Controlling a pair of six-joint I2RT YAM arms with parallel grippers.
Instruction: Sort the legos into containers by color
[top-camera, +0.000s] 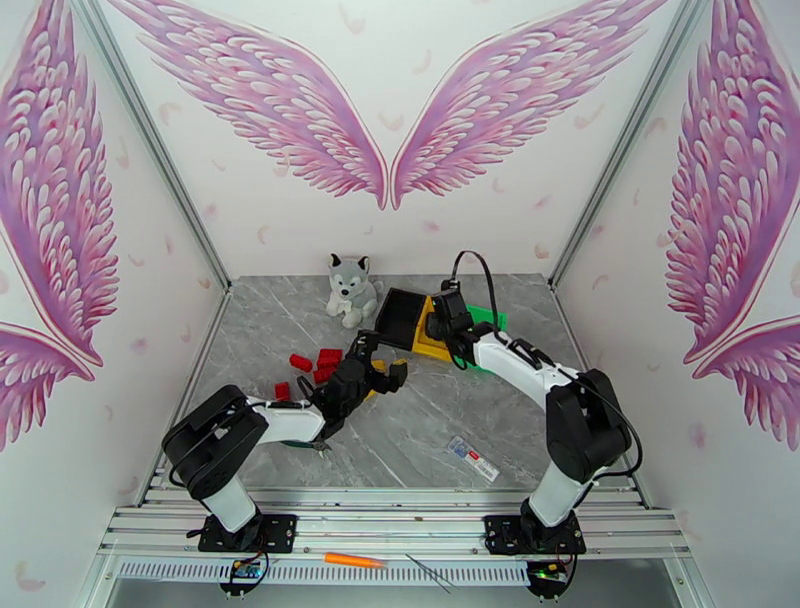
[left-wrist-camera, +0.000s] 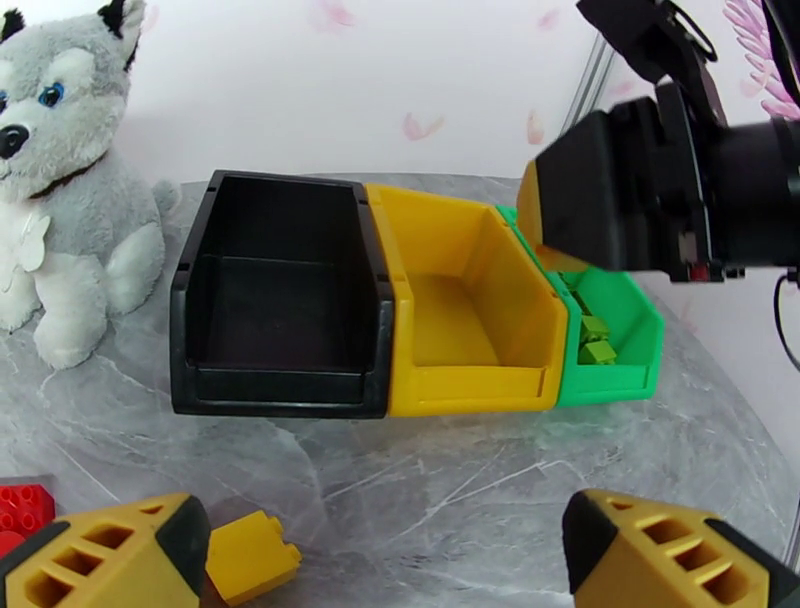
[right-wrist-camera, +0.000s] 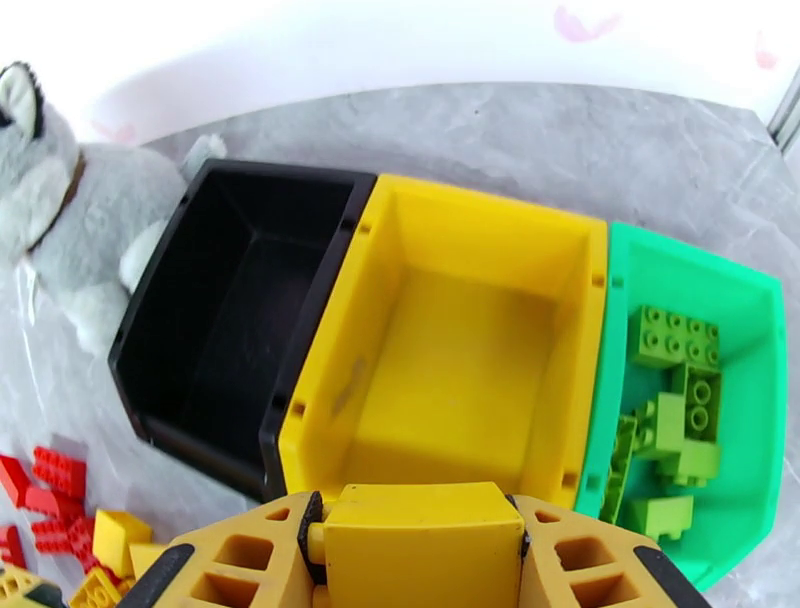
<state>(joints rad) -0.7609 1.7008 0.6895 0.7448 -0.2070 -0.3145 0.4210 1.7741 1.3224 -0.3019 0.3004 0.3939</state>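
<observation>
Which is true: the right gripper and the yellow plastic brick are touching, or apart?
Touching. The right wrist view shows the yellow plastic brick clamped between the fingers of the right gripper, flush on both sides.

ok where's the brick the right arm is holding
In the right wrist view, the yellow brick sits clamped in the right end effector, over the yellow bin's near edge.

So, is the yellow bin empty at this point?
Empty. The yellow bin has a bare floor; the right pincer grips a yellow brick, not yet dropped in.

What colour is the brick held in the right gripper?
Yellow; the brick shows best in the right wrist view.
</observation>
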